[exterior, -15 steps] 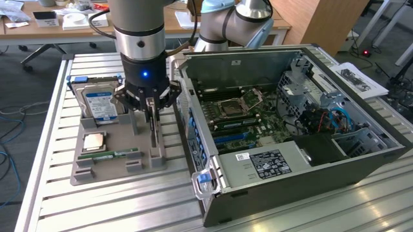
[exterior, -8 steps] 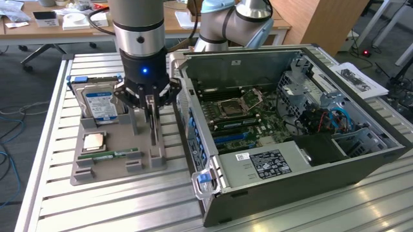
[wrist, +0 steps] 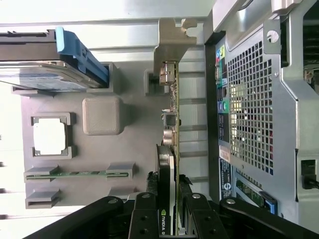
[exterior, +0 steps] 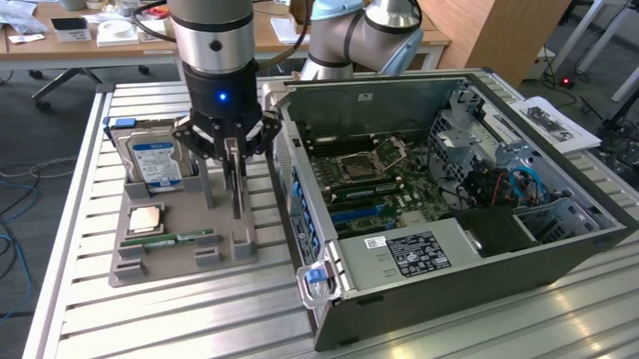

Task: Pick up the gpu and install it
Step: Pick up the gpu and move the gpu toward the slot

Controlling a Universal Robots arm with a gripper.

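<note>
"Starting with the big pieces, what stood there?"

"A slatted metal table (exterior: 150, 321) carried an open computer case (exterior: 559, 247) on the exterior view's right, with its motherboard exposed. The arm (exterior: 215, 45) came down from above, just beside the case."

"And on the case's other side?"

"A grey tray (exterior: 175, 265) lay on the table, near the case but apart from it. A hard drive (exterior: 155, 161) with a blue label stood on edge at the tray's far end."

"Where was the gpu?"

"The gpu (wrist: 166, 169) hung upright above the tray, on the side nearest the case. It had a silver bracket at one end."

"Did the gripper have it?"

"Yes. The gripper (exterior: 232, 158) was partly closed, with one finger against each face of the card near its upper edge. The card's lower edge was clear of the tray."

"Anything smaller?"

"A processor chip (exterior: 146, 218) lay flat in its pocket. A RAM stick (exterior: 170, 240) lay in the slot next to it."
</note>
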